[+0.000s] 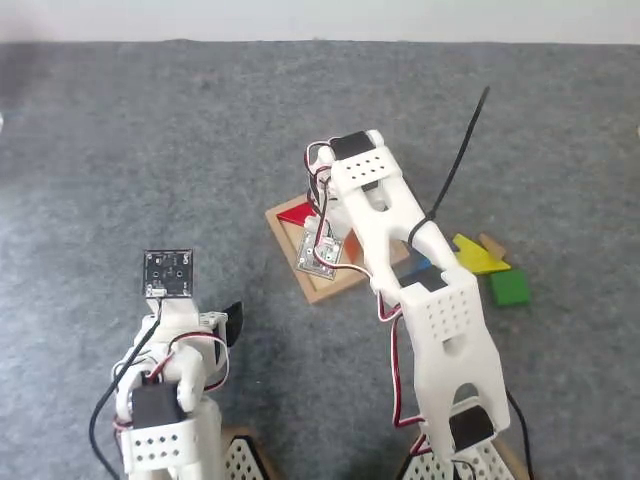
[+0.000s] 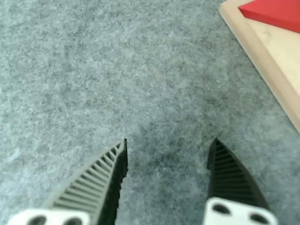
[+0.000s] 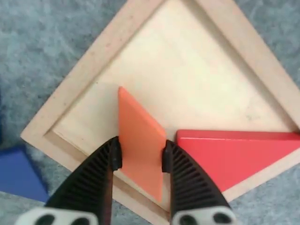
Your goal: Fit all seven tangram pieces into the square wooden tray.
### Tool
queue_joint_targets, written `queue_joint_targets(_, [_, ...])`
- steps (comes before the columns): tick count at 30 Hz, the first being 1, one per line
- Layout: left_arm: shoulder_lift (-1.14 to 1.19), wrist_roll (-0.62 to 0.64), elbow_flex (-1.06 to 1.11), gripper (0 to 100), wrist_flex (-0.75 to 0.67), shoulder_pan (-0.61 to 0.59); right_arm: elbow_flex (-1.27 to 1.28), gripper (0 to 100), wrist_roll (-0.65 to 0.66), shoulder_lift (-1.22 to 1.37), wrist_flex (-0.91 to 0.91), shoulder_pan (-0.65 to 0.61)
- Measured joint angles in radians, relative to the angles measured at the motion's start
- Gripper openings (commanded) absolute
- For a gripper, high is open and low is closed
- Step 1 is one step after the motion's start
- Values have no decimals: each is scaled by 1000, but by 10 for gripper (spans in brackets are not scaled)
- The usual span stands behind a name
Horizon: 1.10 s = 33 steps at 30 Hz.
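Note:
The square wooden tray [image 1: 288, 238] lies mid-table, partly under the right arm. A red triangle [image 3: 234, 152] lies flat in one corner of the tray [image 3: 89, 70], also seen as red triangle [image 1: 296, 213] from above. My right gripper [image 3: 140, 154] is shut on an orange piece [image 3: 140, 145], held over the tray beside the red triangle. Yellow [image 1: 476, 254], green [image 1: 509, 288] and blue [image 1: 418, 268] pieces lie on the carpet right of the tray. My left gripper [image 2: 166, 157] hangs open over bare carpet, near the tray's edge [image 2: 262, 61].
Grey carpet covers the table. A tan wooden piece [image 1: 493, 245] lies behind the yellow one. A blue piece [image 3: 18, 171] sits just outside the tray's rim. The left arm's base [image 1: 165, 430] stands at the front left, the right arm's base [image 1: 465, 440] at the front right.

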Motion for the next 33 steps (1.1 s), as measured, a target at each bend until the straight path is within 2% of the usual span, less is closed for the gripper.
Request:
queue_joint_targets(4, [0, 0, 0, 271, 0, 0, 0, 7, -3, 0, -2, 0])
queue_joint_targets(7, [0, 0, 0, 271, 0, 0, -25, 7, -63, 2, -9, 8])
queue_joint_targets(16, [0, 0, 0, 271, 0, 0, -152, 7, -578, 2, -29, 11])
queue_joint_targets(23, [0, 0, 0, 271, 0, 0, -153, 7, -726, 2, -29, 38])
queue_joint_targets(33, [0, 0, 0, 271, 0, 0, -153, 7, -1074, 2, 15, 37])
